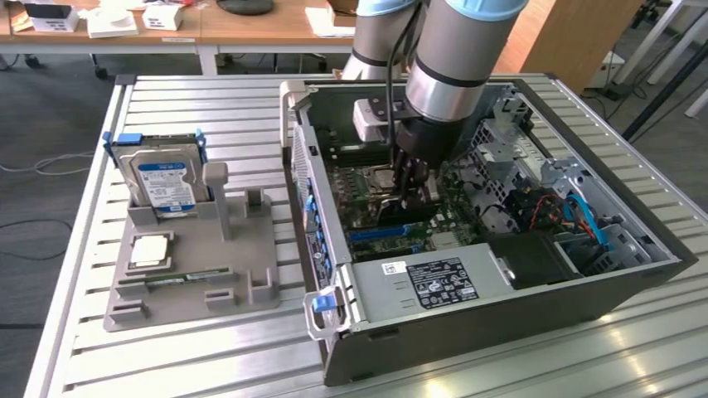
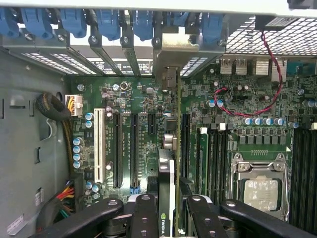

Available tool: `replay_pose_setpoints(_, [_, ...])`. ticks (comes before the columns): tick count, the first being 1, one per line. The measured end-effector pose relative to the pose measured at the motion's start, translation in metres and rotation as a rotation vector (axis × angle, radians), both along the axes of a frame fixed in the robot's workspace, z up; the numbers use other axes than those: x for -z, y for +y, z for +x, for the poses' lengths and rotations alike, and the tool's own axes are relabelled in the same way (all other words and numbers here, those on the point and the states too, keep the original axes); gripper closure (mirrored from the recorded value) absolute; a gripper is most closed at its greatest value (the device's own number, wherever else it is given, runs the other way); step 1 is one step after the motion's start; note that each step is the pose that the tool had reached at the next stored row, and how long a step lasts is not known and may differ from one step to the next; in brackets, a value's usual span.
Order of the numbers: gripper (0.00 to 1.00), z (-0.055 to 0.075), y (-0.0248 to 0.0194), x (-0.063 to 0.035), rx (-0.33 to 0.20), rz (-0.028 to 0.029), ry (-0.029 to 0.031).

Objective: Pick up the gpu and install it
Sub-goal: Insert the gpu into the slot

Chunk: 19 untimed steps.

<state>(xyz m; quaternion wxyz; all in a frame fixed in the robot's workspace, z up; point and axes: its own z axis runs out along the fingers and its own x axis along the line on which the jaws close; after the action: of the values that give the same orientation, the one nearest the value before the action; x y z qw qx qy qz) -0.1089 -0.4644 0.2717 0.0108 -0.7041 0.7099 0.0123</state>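
The gpu [image 2: 167,171] stands edge-on over the motherboard [image 2: 148,99], a thin card seen from above. Its silver end bracket [image 2: 171,79] reaches up to the case's rear slot openings. My gripper [image 2: 168,210] is shut on the card, one black finger [image 2: 143,213] on each side of it. In the exterior view the gripper [image 1: 415,186] is down inside the open computer case [image 1: 476,323], over the motherboard's middle. Whether the card sits fully in its slot, I cannot tell.
Next to the card lie black expansion slots [image 2: 126,148], a white slot [image 2: 97,144] and the CPU socket [image 2: 260,191]. A grey holder [image 1: 188,282] at the exterior view's left carries a hard drive [image 1: 164,178], a CPU chip [image 1: 149,249] and a memory stick [image 1: 177,278].
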Motion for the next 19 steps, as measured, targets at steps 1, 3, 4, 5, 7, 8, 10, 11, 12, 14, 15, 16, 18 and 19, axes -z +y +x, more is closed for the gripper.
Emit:
replay_pose_setpoints(1, [0.73, 0.0000, 0.0000, 0.0006, 0.000, -0.0001, 0.0001])
replay_pose_setpoints(3, [0.73, -0.0001, 0.0000, 0.0020, 0.000, -0.0001, 0.0000])
replay_pose_setpoints(4, [0.73, -0.0001, 0.0000, 0.0026, 0.000, -0.0001, 0.0001])
replay_pose_setpoints(5, [0.73, -0.0001, 0.0000, 0.0026, 0.000, -0.0003, 0.0001])
replay_pose_setpoints(7, [0.73, -0.0001, 0.0000, 0.0026, 0.000, -0.0004, 0.0002])
replay_pose_setpoints(8, [0.73, -0.0002, 0.0000, 0.0028, 0.000, -0.0002, 0.0001])
replay_pose_setpoints(10, [0.73, -0.0013, 0.0001, 0.0032, 0.000, 0.0000, 0.0000])
replay_pose_setpoints(11, [0.73, -0.0015, 0.0001, 0.0032, 0.000, -0.0001, 0.0000])
replay_pose_setpoints(12, [0.73, -0.0015, 0.0001, 0.0032, 0.000, -0.0001, 0.0000])
replay_pose_setpoints(14, [0.73, -0.0015, 0.0000, 0.0037, 0.000, -0.0001, 0.0000])
replay_pose_setpoints(15, [0.73, -0.0015, 0.0000, 0.0048, 0.000, 0.0000, -0.0001])
replay_pose_setpoints(16, [0.73, -0.0015, 0.0000, 0.0056, 0.000, -0.0001, 0.0000])
replay_pose_setpoints(18, [0.73, -0.0016, 0.0000, 0.0064, 0.000, -0.0003, 0.0002])
replay_pose_setpoints(19, [0.73, -0.0016, 0.0000, 0.0064, 0.000, -0.0004, 0.0002])
